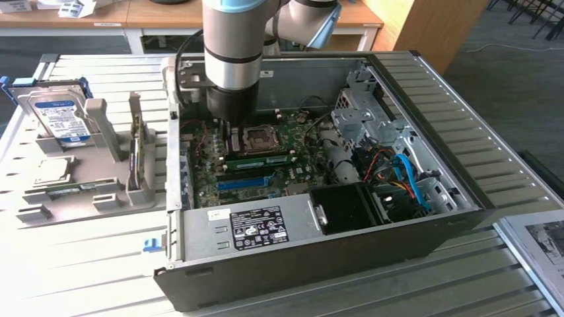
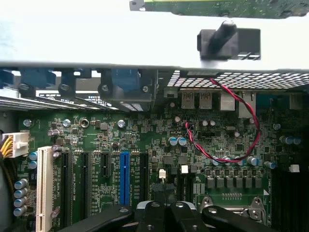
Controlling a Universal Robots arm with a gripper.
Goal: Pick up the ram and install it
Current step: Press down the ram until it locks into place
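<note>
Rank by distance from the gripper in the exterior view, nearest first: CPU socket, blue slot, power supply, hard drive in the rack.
Measured from the gripper, low inside the case's back corner:
1. CPU socket, just beside it on the motherboard.
2. Blue slot, further toward the case front.
3. Power supply, at the front edge.
4. Hard drive, outside the case in the grey rack on the exterior view's left.

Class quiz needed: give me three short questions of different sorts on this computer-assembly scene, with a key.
1. True or false: the hard drive lies inside the computer case.
2. The gripper hangs over: A the motherboard; B the hard drive; C bare table.
3. Fill in: the coloured expansion slot between black ones is ____.
Key: 1 false, it stands in the grey holder; 2 A; 3 blue.
</note>
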